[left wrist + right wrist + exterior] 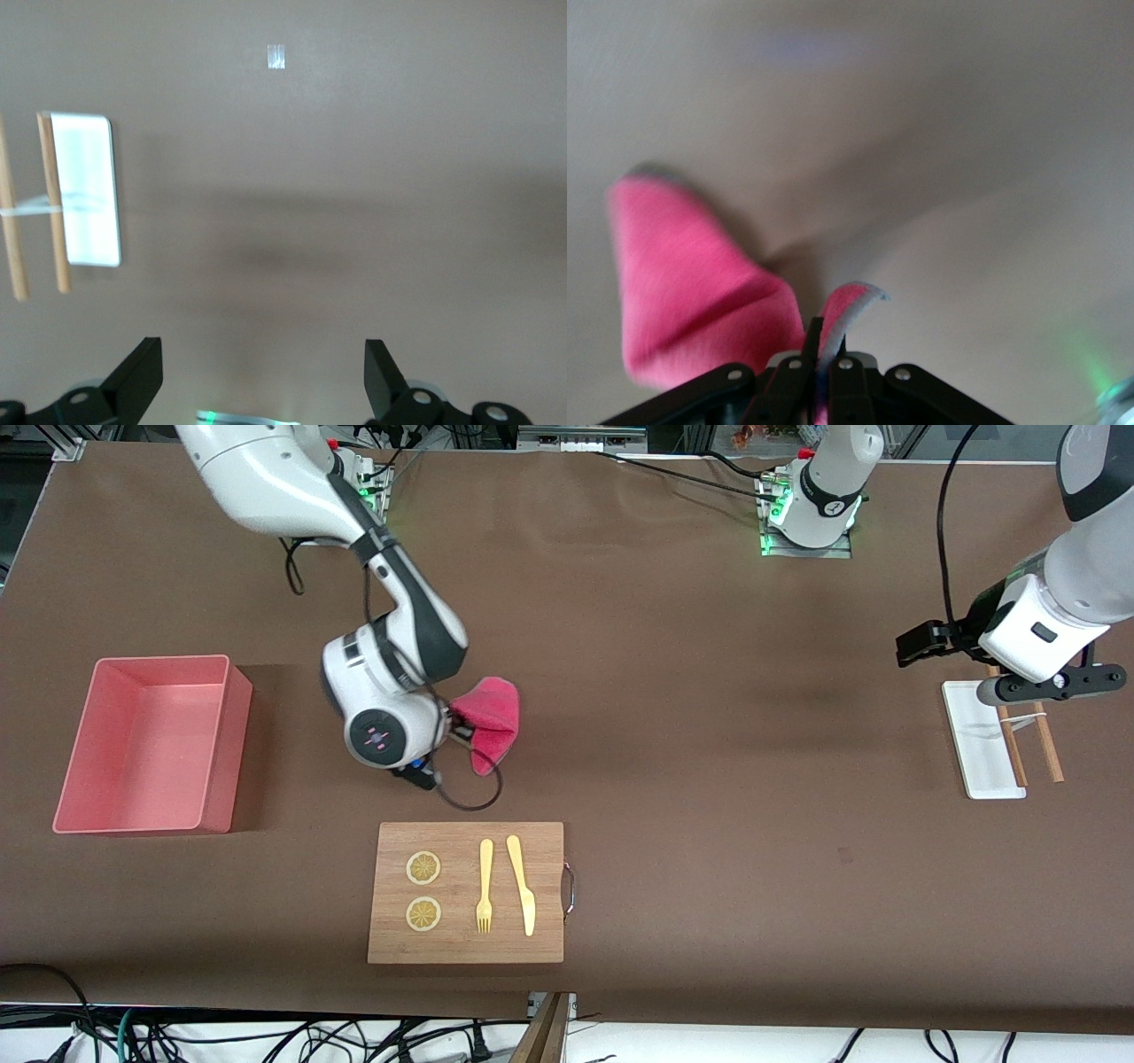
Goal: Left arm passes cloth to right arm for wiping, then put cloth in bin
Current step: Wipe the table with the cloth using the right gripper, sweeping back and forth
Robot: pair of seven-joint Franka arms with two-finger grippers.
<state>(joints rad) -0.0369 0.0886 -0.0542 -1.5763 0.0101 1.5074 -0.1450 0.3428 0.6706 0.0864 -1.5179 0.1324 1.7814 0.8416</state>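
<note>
The crimson-pink cloth (pixel 487 717) hangs from my right gripper (pixel 456 731), which is shut on one edge of it over the brown table, between the bin and the table's middle. In the right wrist view the cloth (pixel 682 283) droops beside the shut fingers, and a pale edge strip is pinched in the right gripper (pixel 830 332). The salmon-pink bin (pixel 232 735) stands empty toward the right arm's end of the table. My left gripper (pixel 1045 684) is open and empty high over bare table, to one side of the white tray; it also shows in the left wrist view (pixel 261 354).
A wooden board (pixel 465 948) with a yellow fork (pixel 485 886), a yellow knife (pixel 522 886) and two lemon slices (pixel 423 868) lies nearer the front camera than the cloth. A small white tray (pixel 974 744) with wooden chopsticks (pixel 1050 748) lies at the left arm's end and shows in the left wrist view (pixel 84 195).
</note>
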